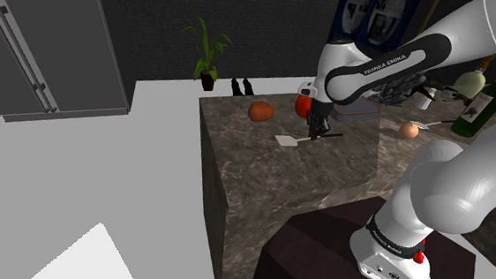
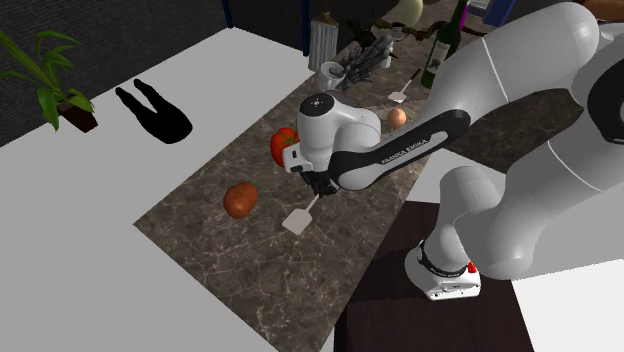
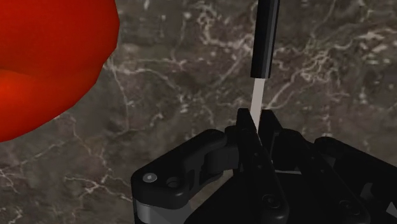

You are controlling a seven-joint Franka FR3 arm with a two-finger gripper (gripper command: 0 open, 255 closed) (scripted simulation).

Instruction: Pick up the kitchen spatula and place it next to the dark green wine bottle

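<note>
marble counter (image 1: pixel 262 175): end effector (image 3: pixel 257 116) clamped on one spatula (image 3: pixel 265 38); seemingly second spatula (image 2: pixel 398 97) near wine bottle (image 2: pixel 441 45).

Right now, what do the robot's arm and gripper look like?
The arm is glossy white with rounded, bulging links and dark joints. A black band on the forearm carries white FRANKA EMIKA lettering. Low on the arm sits a small red mark. The gripper is all black, blocky, with two short fingers.
</note>
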